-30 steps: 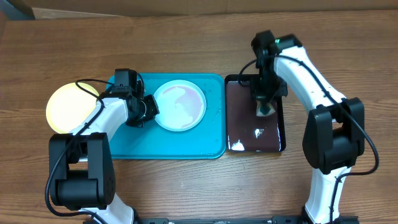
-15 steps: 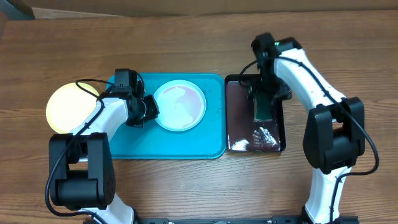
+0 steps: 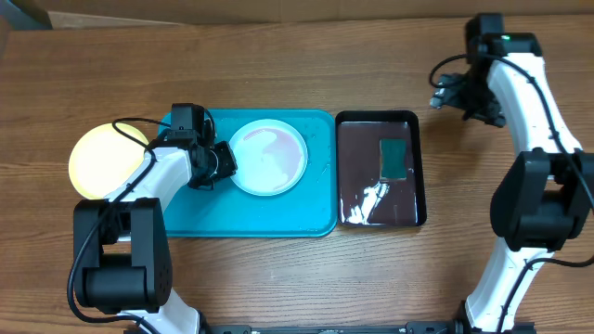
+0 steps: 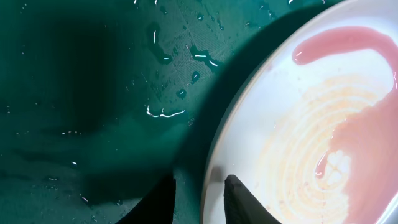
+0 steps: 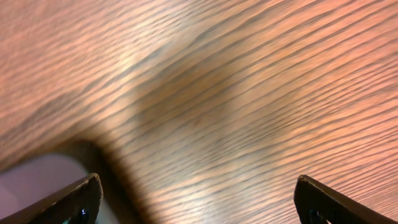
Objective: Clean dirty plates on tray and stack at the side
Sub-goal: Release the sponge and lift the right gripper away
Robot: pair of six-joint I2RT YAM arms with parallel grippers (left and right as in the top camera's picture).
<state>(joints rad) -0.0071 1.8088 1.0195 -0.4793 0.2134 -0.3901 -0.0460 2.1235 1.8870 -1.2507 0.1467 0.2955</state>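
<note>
The white plate (image 3: 267, 158) lies flat and face up near the middle of the turquoise tray (image 3: 278, 213). Being round, it has no long axis or heading. It looks like light, stiff plastic, and a pinkish wet film probably makes it slippery, so the raised rim is the place to pinch. The left end effector (image 3: 221, 163) straddles the rim's left edge; whether it pinches or sits loose I cannot tell. A pale yellow plate (image 3: 97, 162) rests on the table (image 3: 278, 56) beside the tray. The right end effector (image 3: 445, 93) hangs released and empty, beyond the black pan (image 3: 357, 158).
</note>
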